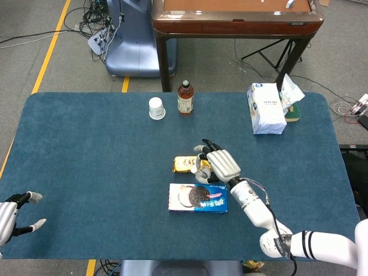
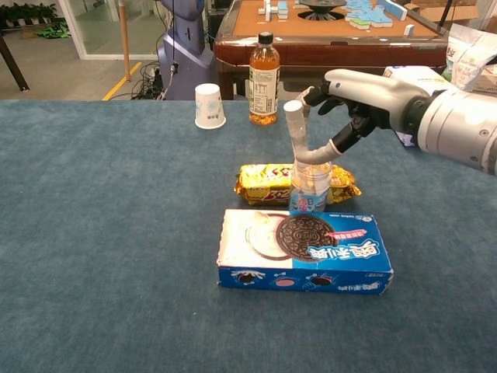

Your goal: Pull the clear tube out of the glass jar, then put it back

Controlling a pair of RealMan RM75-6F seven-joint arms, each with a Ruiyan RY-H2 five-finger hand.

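Your table (image 1: 86, 149) carries the cookie box (image 2: 304, 251); just behind it stands the jar (image 2: 311, 186). Your right hand (image 2: 365, 93) pinches the tube (image 2: 294, 132), which leans in the jar. Your left hand (image 1: 12, 215) waits near the edge, fingers spread.

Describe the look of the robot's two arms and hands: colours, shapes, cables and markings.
The right hand has a light grey, smooth shell on its back, dark finger segments and pale fingertips. Its forearm is a glossy white cylinder with thin cables at the wrist and black bands near the elbow. The left hand shows only partly at the frame edge: a ribbed silvery-grey body with dark fingers and pale tips.
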